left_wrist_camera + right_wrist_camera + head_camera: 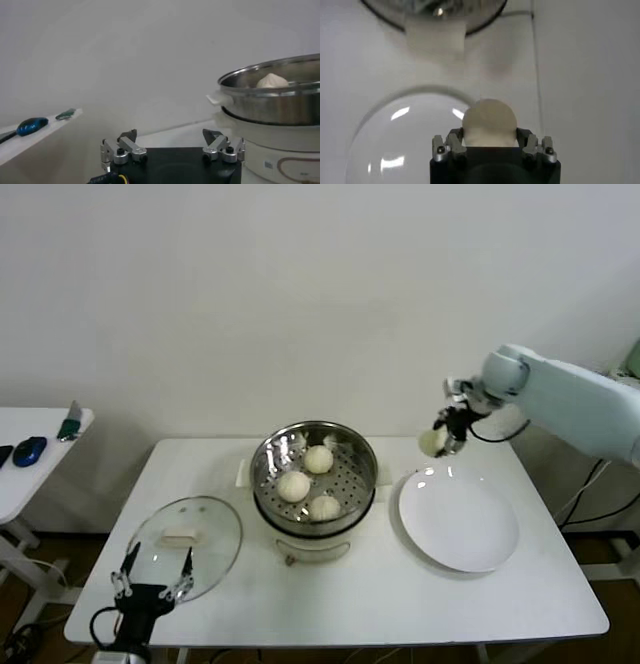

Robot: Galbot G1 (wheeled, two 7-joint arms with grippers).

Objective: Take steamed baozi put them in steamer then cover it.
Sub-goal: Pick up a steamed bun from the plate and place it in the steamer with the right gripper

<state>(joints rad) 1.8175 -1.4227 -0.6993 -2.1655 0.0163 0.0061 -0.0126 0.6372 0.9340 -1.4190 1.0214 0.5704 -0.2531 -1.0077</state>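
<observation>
The steel steamer (265, 469) stands mid-table on its white base and holds three baozi (294, 485). My right gripper (441, 436) is shut on a fourth baozi (433, 442), lifted above the far left rim of the white plate (458, 519). In the right wrist view the baozi (490, 120) sits between the jaws of the right gripper (489, 135), over the plate (410, 135). The glass cover (185, 544) lies flat at the table's left. My left gripper (152, 584) is open just beyond the cover's near edge. The left wrist view shows the left gripper (171, 142) empty, with the steamer (280, 100) to one side.
A small side table (20, 474) on the left carries a blue mouse (30, 450) and a green item (70, 424). The wall runs close behind the table. The steamer's handle (435, 32) faces the plate.
</observation>
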